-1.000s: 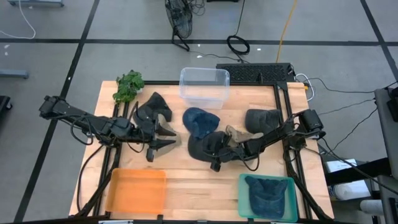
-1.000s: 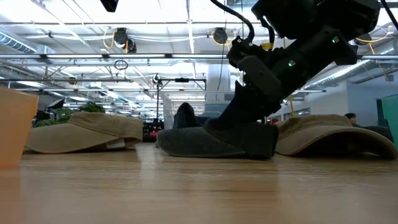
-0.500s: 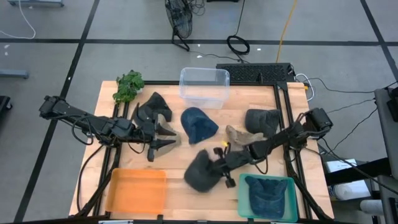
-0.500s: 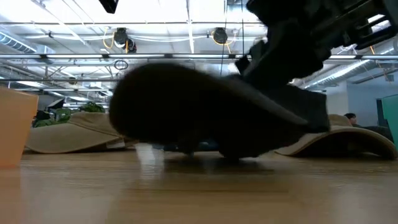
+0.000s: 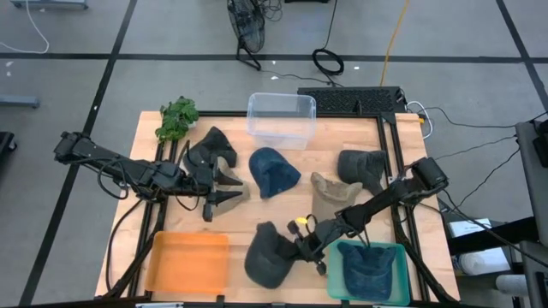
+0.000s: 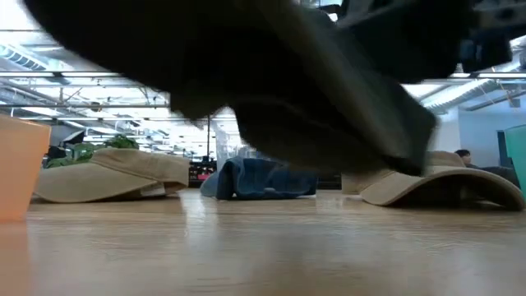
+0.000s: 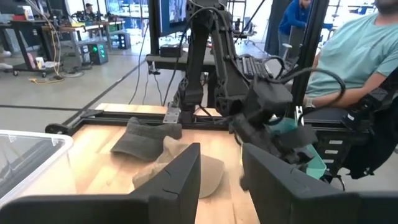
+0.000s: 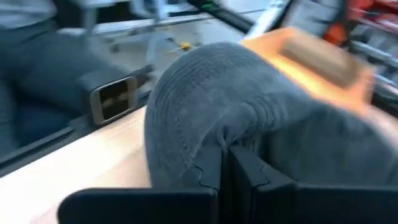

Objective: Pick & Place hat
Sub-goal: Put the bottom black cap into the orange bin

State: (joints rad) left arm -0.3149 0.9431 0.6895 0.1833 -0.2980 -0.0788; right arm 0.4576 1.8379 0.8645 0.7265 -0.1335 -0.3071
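My right gripper [image 5: 301, 245] is shut on a dark grey hat [image 5: 267, 255], which it carries near the table's near edge, between the orange bin [image 5: 187, 261] and the green bin [image 5: 396, 257]. In the low view this hat [image 6: 279, 74] fills the top of the picture, above the wood. My left gripper [image 5: 228, 185] [image 7: 221, 180] is open and waits at the table's left, beside a tan hat [image 7: 180, 169]. A blue hat [image 5: 368, 267] lies in the green bin. My right gripper pinches a bunched fold of the hat's crown [image 8: 222, 142] between its two fingers [image 8: 249, 171]. The arm reaches in from the table's right. The hat is lifted clear of the table, and its crown bulges out beyond the fingers.
On the table lie a blue hat [image 5: 272, 169], a tan hat [image 5: 332, 190], a dark grey hat [image 5: 360, 164] and a dark hat [image 5: 210, 147]. A clear bin [image 5: 281, 118] and a green plant [image 5: 177, 118] stand at the far edge. A seated person [image 7: 354, 56] shows beyond the table.
My right gripper, shut on the dark grey hat, has moved from the table's middle toward the near edge. The hat has come up off the wood and now hangs clear between the two bins. The blue hat that it partly covered lies in full view.
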